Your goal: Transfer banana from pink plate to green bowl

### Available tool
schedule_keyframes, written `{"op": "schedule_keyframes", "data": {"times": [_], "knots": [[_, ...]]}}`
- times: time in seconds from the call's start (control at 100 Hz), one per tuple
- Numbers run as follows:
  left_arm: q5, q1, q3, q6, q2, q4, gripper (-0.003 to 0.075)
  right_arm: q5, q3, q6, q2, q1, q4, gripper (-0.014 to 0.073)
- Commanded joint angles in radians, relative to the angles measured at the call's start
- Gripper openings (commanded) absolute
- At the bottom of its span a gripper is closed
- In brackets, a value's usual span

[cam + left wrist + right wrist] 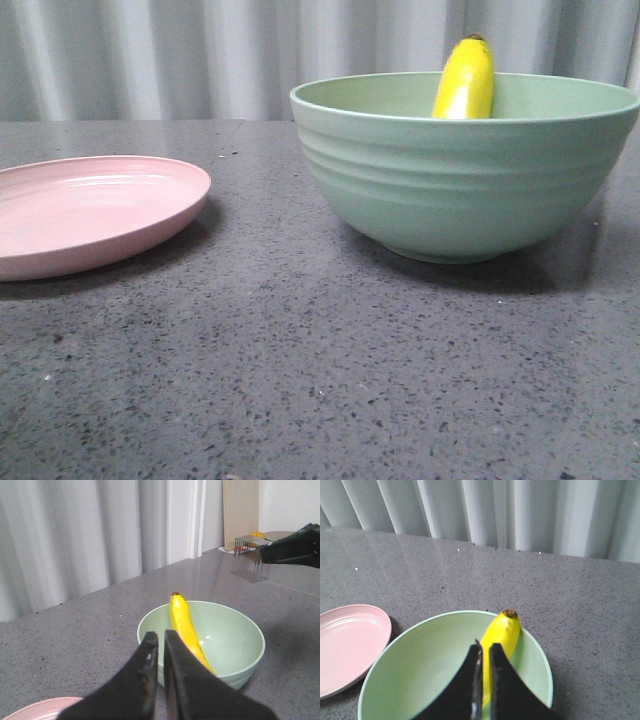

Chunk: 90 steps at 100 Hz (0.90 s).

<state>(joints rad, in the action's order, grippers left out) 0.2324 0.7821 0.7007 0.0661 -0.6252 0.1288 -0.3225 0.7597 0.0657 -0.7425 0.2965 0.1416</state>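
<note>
Inside the bowl (465, 180) your banana (465, 82) leans on the far wall, plate (90, 210) bare, and with both grippers (161, 645) (485, 652) pressed together and holding nothing, expect glossy, slippery, light fruit best pinched mid-length.

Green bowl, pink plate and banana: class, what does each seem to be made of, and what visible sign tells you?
Green bowl: probably matte plastic or similar; even pale colour, moulded ridges, dull sheen.
Pink plate: likely the same sort of plastic; smooth, softly reflective.
Banana: very glossy, uniform yellow, so possibly a plastic model, though that is uncertain.
</note>
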Motion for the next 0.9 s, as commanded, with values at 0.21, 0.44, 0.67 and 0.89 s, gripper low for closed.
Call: {"op": "schedule_keyframes", "data": {"times": [0.21,0.44,0.67,0.89], "knots": [[-0.109,-0.001,-0.139,0.002,0.209,0.011,-0.0020,0.178,-0.241,0.012,0.312,-0.006,-0.051,-0.0070],[-0.114,-0.001,-0.205,0.002,0.327,0.011,-0.0020,0.180,-0.384,0.012,0.484,-0.006,-0.052,-0.0070],[-0.111,-0.001,-0.207,0.002,0.332,0.011,-0.0020,0.166,-0.404,0.012,0.525,-0.006,-0.052,-0.0070],[-0.111,-0.001,-0.207,0.002,0.332,0.011,-0.0020,0.166,-0.404,0.012,0.525,-0.006,-0.052,-0.0070]]}}
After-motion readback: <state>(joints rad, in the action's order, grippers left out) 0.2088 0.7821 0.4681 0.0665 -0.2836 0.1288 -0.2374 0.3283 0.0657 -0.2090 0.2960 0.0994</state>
